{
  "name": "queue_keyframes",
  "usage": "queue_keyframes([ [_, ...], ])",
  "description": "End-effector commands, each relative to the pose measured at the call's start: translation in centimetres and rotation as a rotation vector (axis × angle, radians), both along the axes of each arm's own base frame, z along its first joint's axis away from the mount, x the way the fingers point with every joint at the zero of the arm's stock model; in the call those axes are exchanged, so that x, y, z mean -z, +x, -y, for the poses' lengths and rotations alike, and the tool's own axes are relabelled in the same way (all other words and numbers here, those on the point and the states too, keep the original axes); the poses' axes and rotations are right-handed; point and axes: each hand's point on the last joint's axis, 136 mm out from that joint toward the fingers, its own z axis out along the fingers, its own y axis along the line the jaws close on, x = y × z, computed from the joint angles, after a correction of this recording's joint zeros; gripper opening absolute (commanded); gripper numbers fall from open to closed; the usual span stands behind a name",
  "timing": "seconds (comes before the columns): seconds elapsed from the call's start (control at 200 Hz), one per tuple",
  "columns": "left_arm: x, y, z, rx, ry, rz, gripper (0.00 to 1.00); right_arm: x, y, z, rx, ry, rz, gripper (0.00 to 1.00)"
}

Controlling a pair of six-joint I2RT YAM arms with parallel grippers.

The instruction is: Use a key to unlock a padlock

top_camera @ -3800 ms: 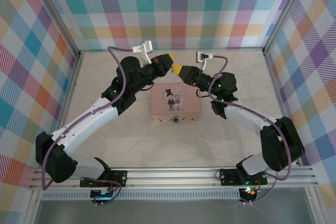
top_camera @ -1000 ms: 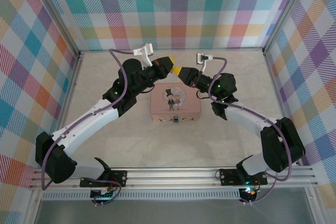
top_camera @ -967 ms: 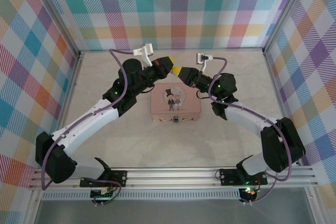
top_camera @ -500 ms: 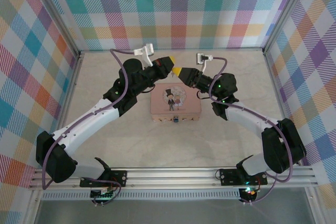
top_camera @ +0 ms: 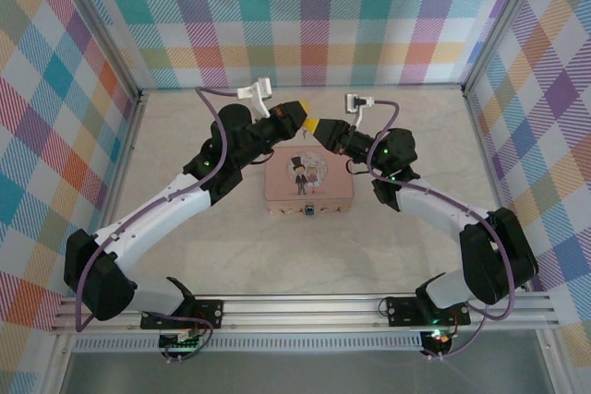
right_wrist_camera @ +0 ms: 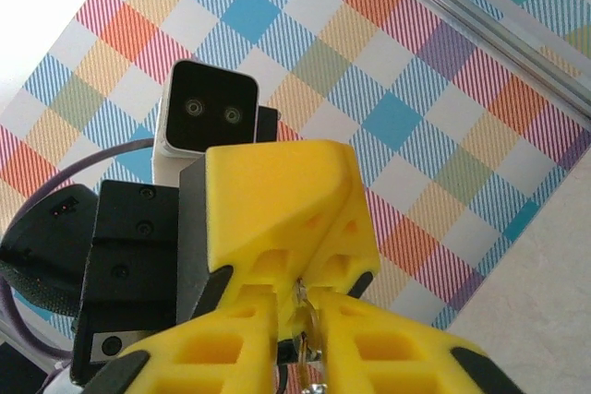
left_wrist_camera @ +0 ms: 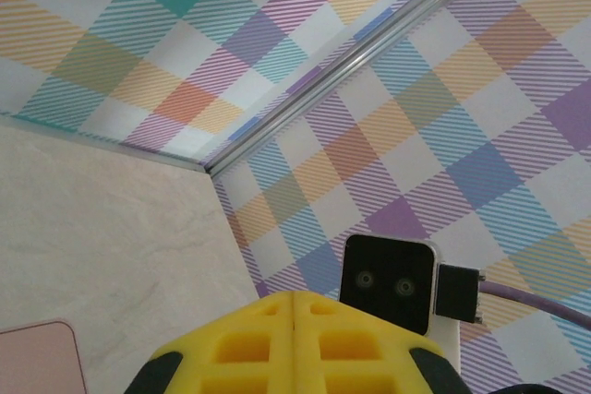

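Observation:
My two grippers meet tip to tip above the back edge of the pink tin (top_camera: 325, 193). My right gripper (top_camera: 316, 124) (right_wrist_camera: 303, 300) is closing on a small metal key (right_wrist_camera: 307, 325) with a ring, edge-on between its yellow fingers. The key's thin tip reaches the closed seam of my left gripper (top_camera: 302, 116) (left_wrist_camera: 294, 294); I cannot tell whether it is pinched there. A tiny dark piece at the tin's front edge looks like the padlock (top_camera: 309, 210).
The tin lies mid-table on the pale marbled floor (top_camera: 203, 256). Checked walls (top_camera: 305, 16) close in the back and both sides. Both arms arch over the tin's back corners. The right wrist's camera (left_wrist_camera: 386, 281) sits just beyond my left fingertips.
A few seconds ago the two gripper tips already met, as they do now. Over the last second both arms have hardly shifted.

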Motion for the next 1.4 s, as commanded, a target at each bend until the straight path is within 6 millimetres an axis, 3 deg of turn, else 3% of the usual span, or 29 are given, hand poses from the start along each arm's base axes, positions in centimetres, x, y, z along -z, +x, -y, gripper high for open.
queue_keyframes([
  [0.0, -0.8, -0.6, 0.3, 0.013, -0.024, 0.022, 0.00, -1.1, -0.3, 0.0, -0.005, 0.015, 0.051, 0.16],
  [0.165, -1.4, -0.8, -0.1, 0.000, -0.020, 0.037, 0.00, -0.6, -0.4, 0.0, -0.011, 0.014, 0.046, 0.00],
  [0.765, -0.3, -1.0, 0.7, 0.047, -0.006, 0.008, 0.00, -0.7, -0.6, 0.6, 0.007, 0.015, 0.068, 0.00],
  [0.81, -0.4, -1.0, 0.3, 0.028, 0.004, 0.007, 0.23, -0.6, -0.6, 0.7, 0.009, 0.006, 0.064, 0.00],
  [0.835, -0.5, -1.0, 0.1, 0.021, 0.009, 0.009, 0.30, -0.5, -0.6, 0.7, 0.010, 0.001, 0.064, 0.00],
  [0.94, -0.9, -1.2, -0.8, 0.008, 0.015, 0.021, 0.31, -0.3, -0.6, 0.8, 0.011, -0.010, 0.061, 0.00],
  [1.03, -1.0, -1.3, -1.5, -0.003, 0.019, 0.022, 0.40, -0.1, -0.7, 0.9, 0.011, -0.017, 0.061, 0.00],
  [1.28, -1.0, -1.7, -3.0, -0.023, 0.025, 0.017, 0.41, -0.4, -1.0, 1.2, 0.019, -0.032, 0.079, 0.00],
  [1.395, -0.2, -1.6, -3.7, -0.039, 0.053, -0.011, 0.55, 0.1, -0.7, 1.8, 0.036, -0.062, 0.068, 0.00],
])
